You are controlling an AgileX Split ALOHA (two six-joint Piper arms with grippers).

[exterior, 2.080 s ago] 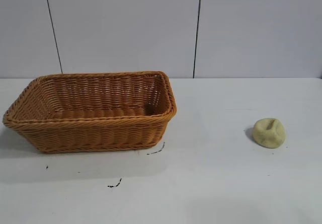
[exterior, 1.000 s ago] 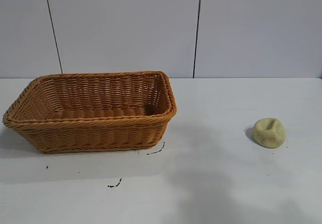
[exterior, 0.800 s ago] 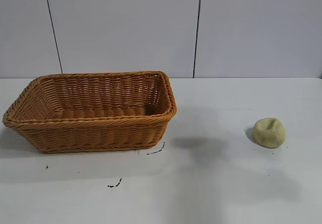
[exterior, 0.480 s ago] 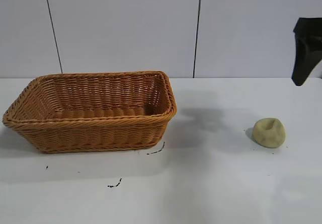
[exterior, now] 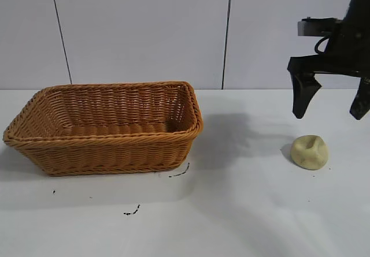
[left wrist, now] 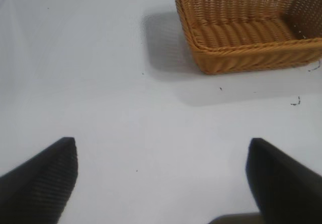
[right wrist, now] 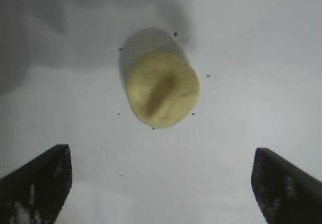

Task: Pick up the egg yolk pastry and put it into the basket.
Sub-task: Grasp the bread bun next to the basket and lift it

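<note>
We judge the approach underway: our right pincer (exterior: pixel 329 102), wide open and empty, hangs above the small pale-yellow domed egg yolk pastry (exterior: pixel 309 152); next it must descend around it. The left pincer (left wrist: pixel 161 176) is open, empty, idle.

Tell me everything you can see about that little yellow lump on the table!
The egg yolk pastry is a small, pale yellow-beige, rounded lump with a matte, doughy look and a creased dent across its top. It sits alone on the white table, far to the right of the basket, with a few tiny dark specks around it. Nothing touches it but the table. The right gripper hangs above it, open, fingers spread wider than the pastry.
</note>
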